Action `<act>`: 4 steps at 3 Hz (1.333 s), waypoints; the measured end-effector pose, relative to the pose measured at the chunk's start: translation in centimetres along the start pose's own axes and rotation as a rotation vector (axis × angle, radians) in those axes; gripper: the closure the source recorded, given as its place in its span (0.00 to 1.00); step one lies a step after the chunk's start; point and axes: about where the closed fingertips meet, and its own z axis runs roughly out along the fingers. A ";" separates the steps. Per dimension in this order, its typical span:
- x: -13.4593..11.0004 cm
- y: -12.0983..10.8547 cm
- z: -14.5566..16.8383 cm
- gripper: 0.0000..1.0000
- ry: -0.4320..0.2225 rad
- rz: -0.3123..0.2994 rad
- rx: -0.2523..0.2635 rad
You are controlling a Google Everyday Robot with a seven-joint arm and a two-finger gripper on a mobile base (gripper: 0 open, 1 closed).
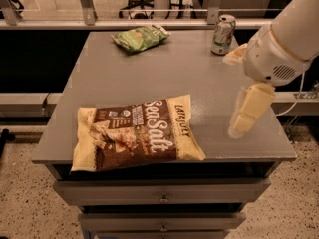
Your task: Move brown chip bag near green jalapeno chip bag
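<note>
The brown chip bag (137,133) lies flat at the front left of the grey table (199,78), with "Sea Salt" lettering facing up. The green jalapeno chip bag (139,37) lies at the table's far edge, well apart from the brown bag. My gripper (233,94) hangs above the right part of the table, to the right of the brown bag and not touching it. Its cream fingers (250,108) stand apart and hold nothing.
A green-and-white drink can (223,34) stands upright at the far right of the table, just behind the gripper. Drawers (162,193) are under the tabletop. A railing (149,9) and an office chair are behind it. My white arm (291,36) reaches in from the upper right.
</note>
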 end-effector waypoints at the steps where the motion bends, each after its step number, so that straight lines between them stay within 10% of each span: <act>1: -3.4 0.6 3.6 0.00 -0.108 -0.027 -0.081; 4: -9.8 3.9 9.8 0.00 -0.266 0.013 -0.291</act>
